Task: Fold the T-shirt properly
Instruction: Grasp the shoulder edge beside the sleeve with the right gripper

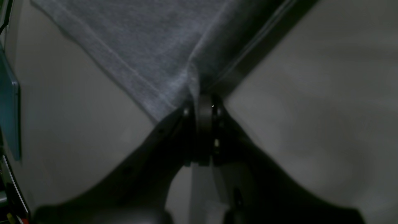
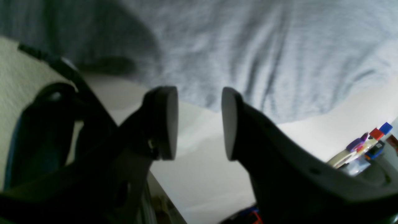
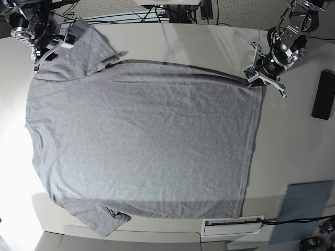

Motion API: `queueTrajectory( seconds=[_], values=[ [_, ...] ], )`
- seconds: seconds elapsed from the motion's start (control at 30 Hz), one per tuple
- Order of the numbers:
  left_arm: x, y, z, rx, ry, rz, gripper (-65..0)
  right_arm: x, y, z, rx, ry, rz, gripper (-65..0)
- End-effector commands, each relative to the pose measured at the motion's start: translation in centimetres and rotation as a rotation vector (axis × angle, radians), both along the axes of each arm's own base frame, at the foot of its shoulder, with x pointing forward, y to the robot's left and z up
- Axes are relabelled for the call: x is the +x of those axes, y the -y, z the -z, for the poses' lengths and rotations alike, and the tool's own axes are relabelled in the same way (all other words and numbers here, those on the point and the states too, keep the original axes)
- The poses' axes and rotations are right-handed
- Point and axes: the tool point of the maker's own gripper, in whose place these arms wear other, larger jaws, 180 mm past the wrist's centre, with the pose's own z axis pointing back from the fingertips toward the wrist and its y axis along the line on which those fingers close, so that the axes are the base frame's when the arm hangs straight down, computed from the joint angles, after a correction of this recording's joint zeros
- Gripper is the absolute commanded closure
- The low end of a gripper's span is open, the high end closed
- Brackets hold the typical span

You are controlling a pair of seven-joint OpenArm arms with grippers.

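1. Base view: the T-shirt (image 3: 141, 141) lies flat on the counter (image 3: 293, 157), not folded yet.
2. The left hand (image 1: 203, 102) pinches its corner.
3. The right hand (image 2: 199, 121) is part open, empty.

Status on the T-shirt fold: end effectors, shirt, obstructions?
Left end effector shut on T-shirt hem corner. Right end effector open, over the sleeve edge. Shirt flat, unfolded, plain side up. Nothing on it.

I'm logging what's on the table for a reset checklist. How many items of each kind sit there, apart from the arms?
T-shirt: 1, grey, spread flat
Black slab: 1, at the table's right edge
Blue-grey pad: 1, lower right
White label strip: 1, below the shirt's hem side
Total: 4
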Motion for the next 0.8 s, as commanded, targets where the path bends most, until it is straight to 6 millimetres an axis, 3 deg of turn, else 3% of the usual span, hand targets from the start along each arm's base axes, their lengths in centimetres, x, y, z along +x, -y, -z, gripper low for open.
queueTrajectory(
  seconds=[0.0, 0.2, 0.47, 0.77],
  values=[
    [-3.2, -1.1, 2.4, 0.08, -0.145, 0.02, 0.0, 0.7, 0.7, -0.2, -0.04, 0.016, -0.023, -23.5],
    [-3.2, -1.1, 2.3, 0.082, -0.145, 0.021, 0.0, 1.1, 1.9, 0.6, -0.077, 0.008, -0.016, -23.5],
    [-3.2, -1.2, 2.3, 0.082, -0.143, 0.02, 0.0, 0.4, 0.9, 1.2, -0.031, -0.036, -0.05, -23.4],
    [-3.0, -1.2, 2.3, 0.082, -0.139, 0.018, 0.0, 1.0, -0.3, 1.3, 0.021, -0.013, -0.048, -23.4]
  ],
)
